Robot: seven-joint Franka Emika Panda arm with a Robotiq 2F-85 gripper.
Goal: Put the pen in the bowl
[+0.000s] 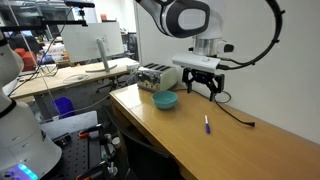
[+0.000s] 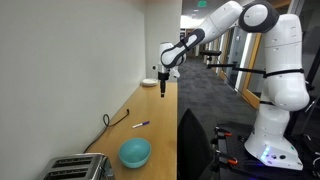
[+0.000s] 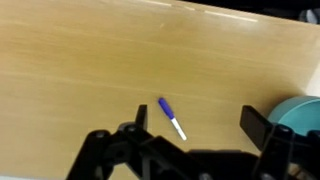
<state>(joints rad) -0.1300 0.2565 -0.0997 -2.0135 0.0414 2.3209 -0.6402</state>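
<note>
The pincer (image 3: 196, 118) hangs over the desk (image 3: 80, 60), jaws spread wide and empty, with the pen (image 3: 172, 118) lying flat on the wood beneath it, slanted and off-centre in the gap. Beyond, the teal bowl (image 3: 300, 112) stands apart from the pen. A descent not recentred and squared to so thin a stick would likely roll it away or pinch only its tip.
</note>
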